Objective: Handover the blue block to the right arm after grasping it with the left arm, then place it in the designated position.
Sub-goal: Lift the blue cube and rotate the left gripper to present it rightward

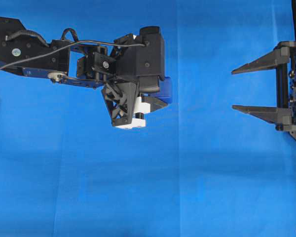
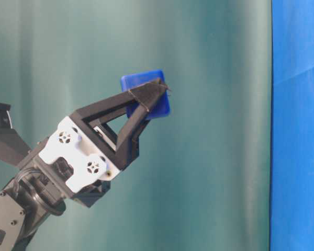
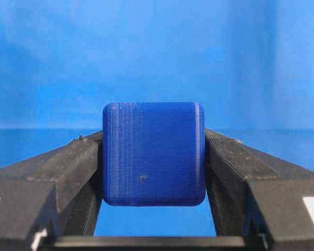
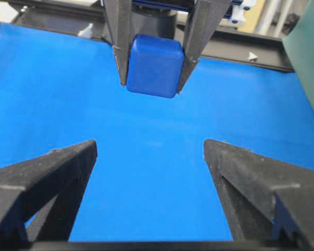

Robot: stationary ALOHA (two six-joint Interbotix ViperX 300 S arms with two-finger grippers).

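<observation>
The blue block (image 3: 153, 153) sits clamped between the left arm's (image 1: 79, 61) jaws — the right arm's (image 1: 291, 86) jaws (well apart) gape empty.

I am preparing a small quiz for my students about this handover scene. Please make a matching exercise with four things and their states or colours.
Things:
1. blue block
2. left tool
3. right tool
4. cloth

States:
A. open, holding nothing
B. bright blue, spread over the table
C. dark blue, clamped between two fingers, lifted off the cloth
D. shut on the block, white corner pieces

Pairs: 1-C, 2-D, 3-A, 4-B
</observation>
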